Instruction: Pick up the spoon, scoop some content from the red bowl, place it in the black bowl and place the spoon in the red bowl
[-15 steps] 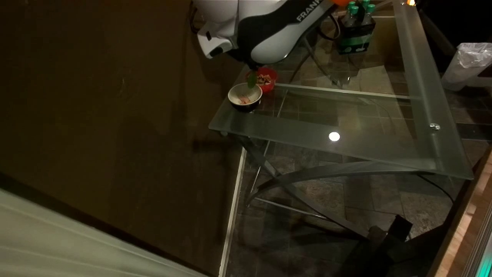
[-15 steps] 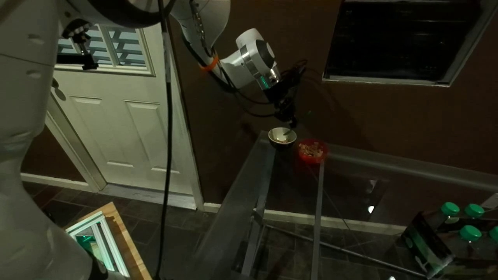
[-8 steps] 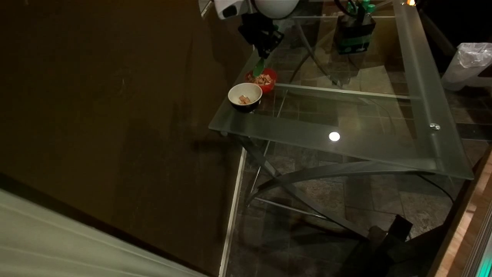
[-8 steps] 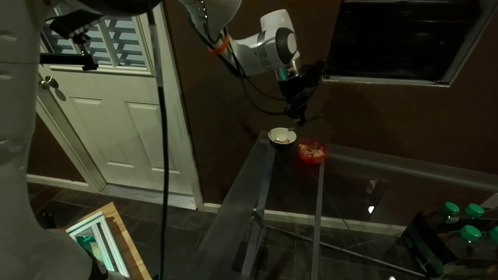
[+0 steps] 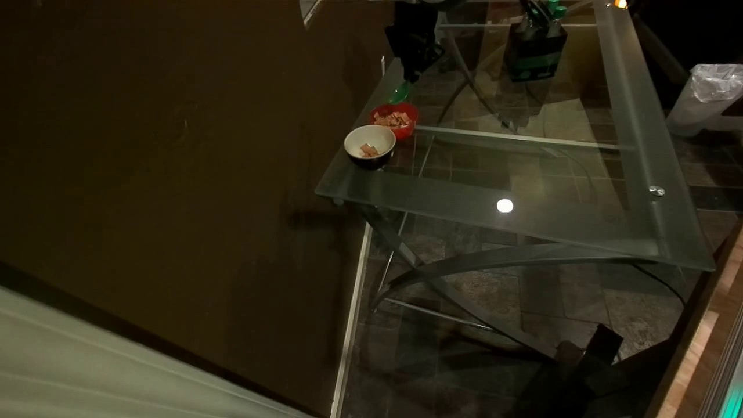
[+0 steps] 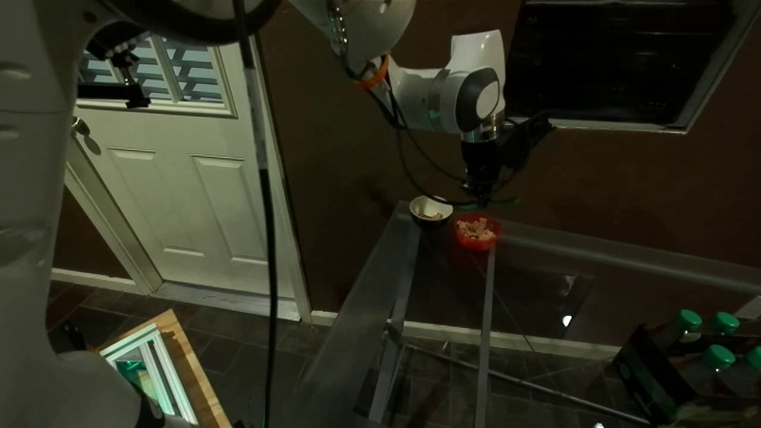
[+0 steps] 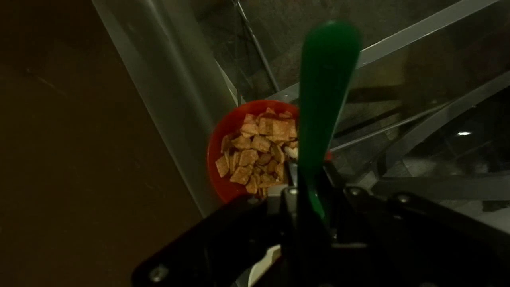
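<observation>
Jaws clamped on spoon (image 7: 328,79) near red bowl (image 7: 228,190); bottle carton (image 5: 537,55) faintly marked, perhaps lettered, too blurred.

Glass table (image 5: 464,194) beside brown wall (image 5: 174,162)

The green spoon (image 7: 324,87) is being held between the jaws, lying nearly level close by the red bowl (image 7: 231,121), contact unclear. The red bowl is standing upright, holding numerous tan cereal squares (image 7: 261,143). Just beside it the black bowl (image 5: 359,141), cream-white inside, is also standing upright and containing a few pieces (image 5: 369,151).
</observation>
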Robot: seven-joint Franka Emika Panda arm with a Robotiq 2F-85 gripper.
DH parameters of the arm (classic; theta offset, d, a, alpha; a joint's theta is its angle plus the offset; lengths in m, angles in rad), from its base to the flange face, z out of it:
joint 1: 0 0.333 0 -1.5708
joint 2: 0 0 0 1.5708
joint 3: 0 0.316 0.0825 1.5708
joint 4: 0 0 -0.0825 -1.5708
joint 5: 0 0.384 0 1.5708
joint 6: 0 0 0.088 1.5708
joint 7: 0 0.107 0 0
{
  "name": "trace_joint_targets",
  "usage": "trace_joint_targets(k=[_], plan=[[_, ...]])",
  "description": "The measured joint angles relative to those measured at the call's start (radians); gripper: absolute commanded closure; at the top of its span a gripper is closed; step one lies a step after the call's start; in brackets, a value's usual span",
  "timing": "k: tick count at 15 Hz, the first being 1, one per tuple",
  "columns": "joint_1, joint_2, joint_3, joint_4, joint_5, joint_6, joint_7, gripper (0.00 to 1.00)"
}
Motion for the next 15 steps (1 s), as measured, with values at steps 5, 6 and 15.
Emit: trace_joint_targets(k=[5, 6, 15], plan=[[-0.027, 0.086, 0.004, 0.035, 0.088, 0.060, -0.013, 0.96], [-0.030, 0.103, 0.006, 0.045, 0.103, 0.071, -0.013, 0.96], [-0.055, 0.227, 0.020, 0.160, 0.173, 0.101, -0.004, 0.96]])
